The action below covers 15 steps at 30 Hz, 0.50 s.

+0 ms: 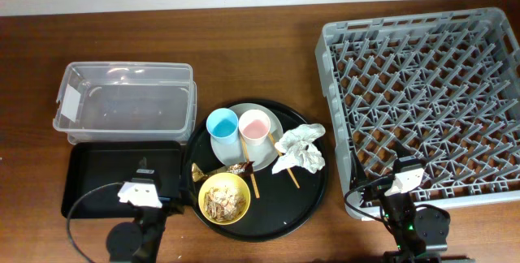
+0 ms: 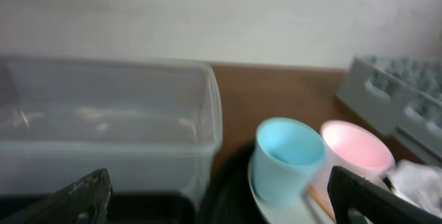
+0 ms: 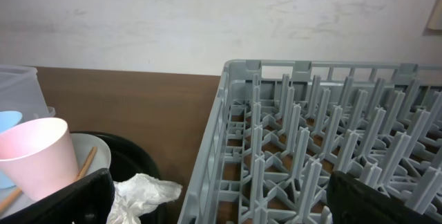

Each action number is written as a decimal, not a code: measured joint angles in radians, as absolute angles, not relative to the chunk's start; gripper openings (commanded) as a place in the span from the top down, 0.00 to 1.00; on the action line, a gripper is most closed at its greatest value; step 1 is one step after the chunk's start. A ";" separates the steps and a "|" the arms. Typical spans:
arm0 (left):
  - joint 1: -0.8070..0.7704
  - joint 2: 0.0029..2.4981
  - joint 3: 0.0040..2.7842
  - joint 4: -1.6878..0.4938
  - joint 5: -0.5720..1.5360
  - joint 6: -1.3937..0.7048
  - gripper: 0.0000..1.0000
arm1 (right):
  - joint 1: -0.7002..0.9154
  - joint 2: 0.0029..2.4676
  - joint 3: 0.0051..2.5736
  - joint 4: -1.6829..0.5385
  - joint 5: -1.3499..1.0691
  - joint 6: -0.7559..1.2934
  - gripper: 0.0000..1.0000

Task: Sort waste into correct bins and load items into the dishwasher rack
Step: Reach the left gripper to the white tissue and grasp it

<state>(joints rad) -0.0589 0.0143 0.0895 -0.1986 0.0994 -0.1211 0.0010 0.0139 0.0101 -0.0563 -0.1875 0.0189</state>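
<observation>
While your left end effector point(image 2: 226, 198) and right end effector point(image 3: 224, 198) gape apart, empty — light-blue cup point(image 1: 221, 123) stands beside pink cup point(image 1: 253, 125). Both rest on the pale plate point(image 1: 273, 121).

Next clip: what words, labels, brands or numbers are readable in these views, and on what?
No text can be read in any view.
On the clear tub, a pale patch at its left end, maybe a label: too small to read.
On the candy wrapper: any print is too small to read.
</observation>
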 measured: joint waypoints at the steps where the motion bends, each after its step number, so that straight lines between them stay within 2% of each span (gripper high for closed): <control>1: -0.059 0.017 0.128 -0.244 0.106 -0.121 0.01 | 0.001 0.014 0.010 -0.056 -0.187 0.019 0.01; 8: -0.059 0.151 0.488 -0.495 0.133 -0.124 0.01 | 0.001 0.014 0.010 -0.056 -0.187 0.019 0.02; 15: -0.061 0.620 0.967 -0.940 0.244 -0.123 0.01 | 0.001 0.014 0.010 -0.057 -0.184 0.018 0.01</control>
<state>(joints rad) -0.0612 0.6201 0.9668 -0.9398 0.2440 -0.1230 0.0010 0.0139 0.0101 -0.0566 -0.1844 0.0181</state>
